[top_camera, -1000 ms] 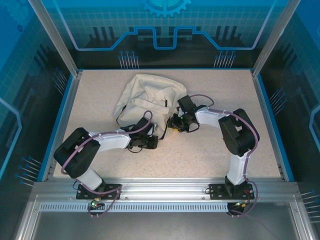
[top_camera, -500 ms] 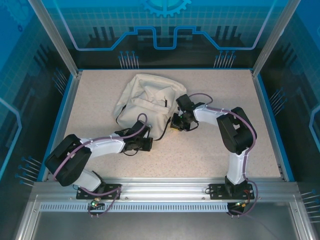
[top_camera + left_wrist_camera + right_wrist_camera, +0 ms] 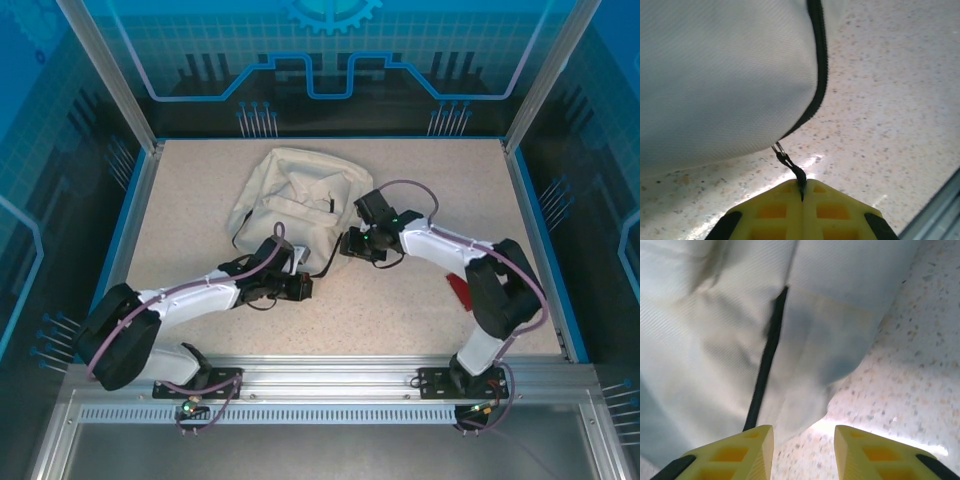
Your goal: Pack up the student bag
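The student bag (image 3: 290, 195), cream-white with dark straps, lies at the table's centre back. My left gripper (image 3: 303, 287) sits at its near edge. In the left wrist view the gripper (image 3: 802, 189) has its yellow fingers (image 3: 771, 210) shut on a black zipper pull (image 3: 795, 172), which hangs from a small metal ring at the bag's (image 3: 720, 75) zipper line. My right gripper (image 3: 345, 245) is at the bag's right side. In the right wrist view the gripper (image 3: 804, 450) stands open, with a bag (image 3: 715, 315) fold and a dark zipper strip (image 3: 767, 355) just ahead of the jaws and nothing between them.
A small red object (image 3: 461, 291) lies on the speckled table (image 3: 400, 320) beside the right arm's elbow. Blue-edged walls and metal posts ring the table. A metal rail (image 3: 940, 210) runs along the near edge.
The right gripper has opened and its elbow swung out to the right, uncovering the red object. The left arm has risen a little with the zipper pull.
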